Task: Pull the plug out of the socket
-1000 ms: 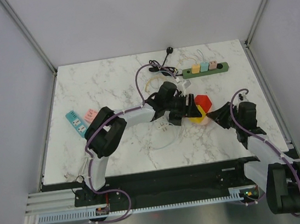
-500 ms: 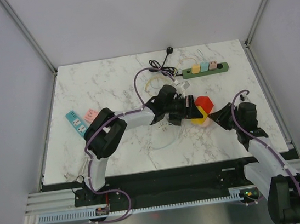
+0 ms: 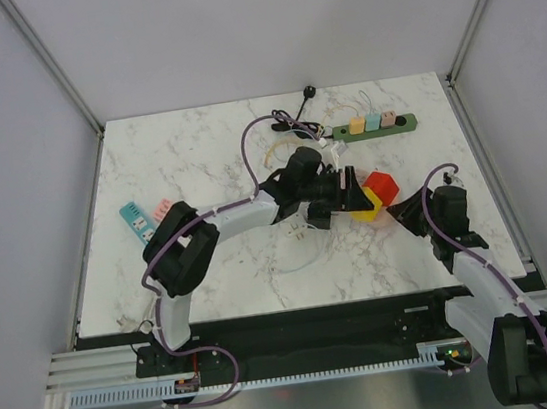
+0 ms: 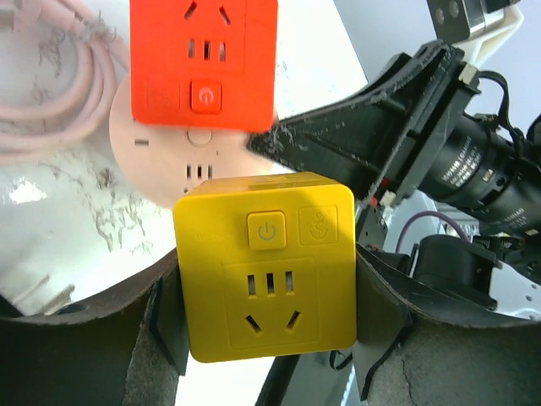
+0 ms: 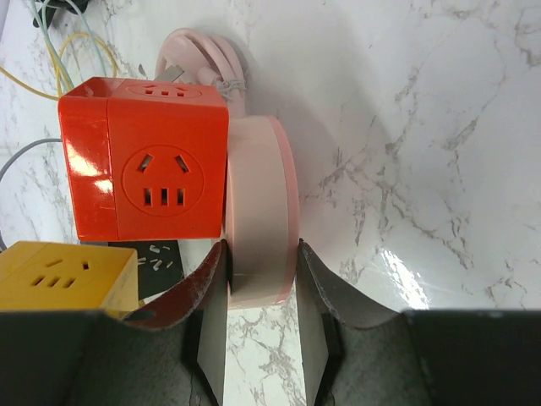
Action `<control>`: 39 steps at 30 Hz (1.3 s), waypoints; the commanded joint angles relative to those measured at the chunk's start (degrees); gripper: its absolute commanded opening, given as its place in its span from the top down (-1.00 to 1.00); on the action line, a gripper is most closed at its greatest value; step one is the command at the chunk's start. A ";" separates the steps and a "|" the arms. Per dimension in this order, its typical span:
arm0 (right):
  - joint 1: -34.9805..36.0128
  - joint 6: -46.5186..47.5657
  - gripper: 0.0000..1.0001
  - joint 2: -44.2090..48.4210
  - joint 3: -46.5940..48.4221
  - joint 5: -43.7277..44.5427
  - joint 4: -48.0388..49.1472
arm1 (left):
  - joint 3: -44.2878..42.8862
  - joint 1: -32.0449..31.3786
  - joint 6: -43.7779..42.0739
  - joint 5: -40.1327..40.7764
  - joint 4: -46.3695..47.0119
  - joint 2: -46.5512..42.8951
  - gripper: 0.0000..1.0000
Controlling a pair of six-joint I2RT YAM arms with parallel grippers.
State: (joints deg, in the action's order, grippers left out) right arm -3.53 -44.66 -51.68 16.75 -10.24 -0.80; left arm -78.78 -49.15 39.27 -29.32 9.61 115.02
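Disc [image 5: 260, 211] in right gripper's [image 5: 260, 255] pinch, yellow cube [image 4: 266, 266] in left gripper's [image 4: 270, 292], red cube [image 5: 152, 161] alongside

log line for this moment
left gripper: shut on yellow cube | right gripper: shut on pink socket | red cube: against pink socket

Left gripper [image 4: 269, 326] clamps the yellow socket cube [image 4: 266, 262] from both sides; a red cube [image 4: 203, 59] sits just above, fronting a pink disc [image 4: 144, 161].
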 commanded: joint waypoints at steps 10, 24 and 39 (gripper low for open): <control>-0.51 5.55 1.00 2.99 -2.25 6.73 -6.67 | 3.98 0.10 -19.39 13.66 -20.13 -20.97 0.96; -0.43 6.35 1.00 2.11 -2.16 3.91 -5.79 | 21.03 7.39 -20.99 28.53 -35.00 -32.06 0.83; -0.51 6.87 1.00 2.20 -2.43 0.92 -5.18 | 16.38 9.24 -17.38 26.69 -34.57 -20.89 0.05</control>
State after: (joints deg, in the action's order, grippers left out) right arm -3.99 -41.45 -48.53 16.12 -10.22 -1.61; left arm -59.66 -40.25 20.01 -2.09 -26.57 93.21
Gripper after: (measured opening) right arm 0.386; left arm 0.687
